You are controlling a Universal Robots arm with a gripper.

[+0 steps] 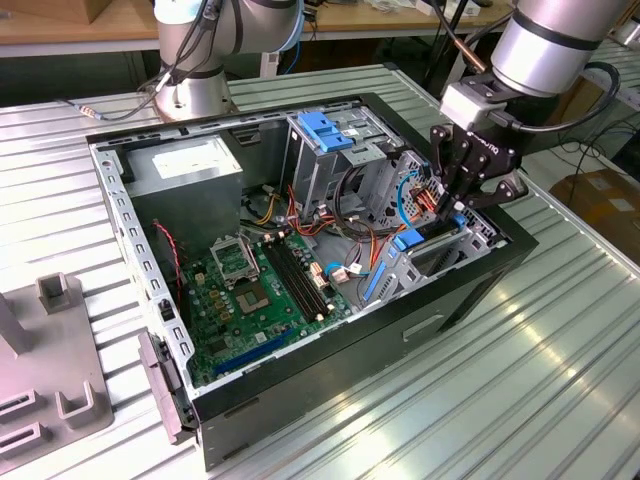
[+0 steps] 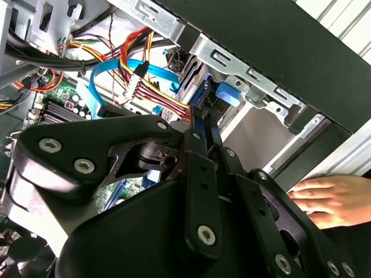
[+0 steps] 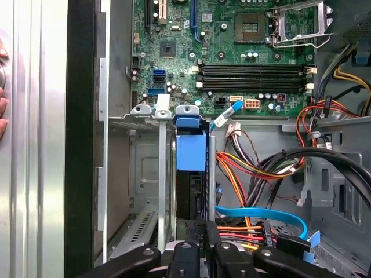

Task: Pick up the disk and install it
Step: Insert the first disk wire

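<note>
- Open computer case is seen on the slatted table.
- Arm is angled down from the exterior view's upper right; gripper is lowered into the drive cage.
- Fingers are clamped on the disk, which is held edge-on in the cage slot.
- A hand is rested outside the case.

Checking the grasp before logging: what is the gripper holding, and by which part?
The gripper grips the disk by its rear edge, standing in the drive cage.

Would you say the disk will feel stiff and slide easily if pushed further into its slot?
Probably stiff: the disk has a rigid-looking blue frame. It likely slides straight, since the metal cage flanks it. The gripper sits at its edge.
</note>
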